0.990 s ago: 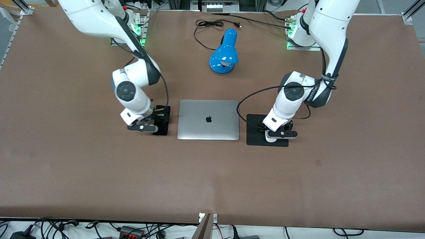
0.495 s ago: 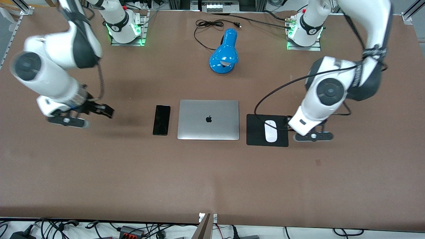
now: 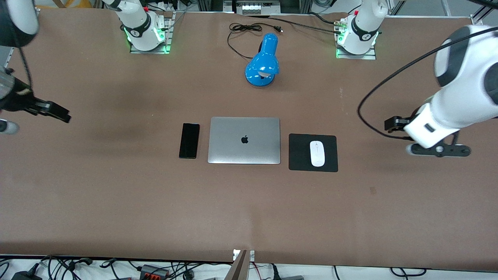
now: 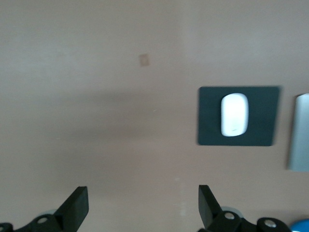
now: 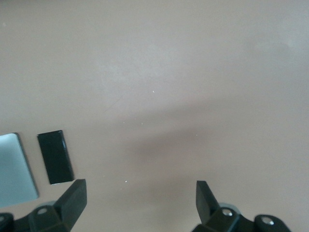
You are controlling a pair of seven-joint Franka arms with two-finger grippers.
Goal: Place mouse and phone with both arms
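Note:
The black phone [image 3: 189,140] lies flat on the table beside the silver laptop [image 3: 244,140], toward the right arm's end. The white mouse [image 3: 317,153] lies on the black square pad [image 3: 299,153] beside the laptop, toward the left arm's end. My left gripper [image 3: 395,129] is open and empty, up over bare table toward the left arm's end. My right gripper [image 3: 50,111] is open and empty, up over bare table toward the right arm's end. The left wrist view shows the mouse [image 4: 234,114] on the pad [image 4: 210,116]. The right wrist view shows the phone [image 5: 55,156].
A blue desk lamp [image 3: 263,62] with a black cord [image 3: 243,28] lies farther from the front camera than the laptop. The laptop's edge shows in the left wrist view [image 4: 300,140] and in the right wrist view [image 5: 14,169]. The arm bases [image 3: 144,31] stand at the table's back edge.
Both grippers let go of the phone and the mouse, rose, and swung outward to their own ends of the table. The phone and mouse stay where they were set.

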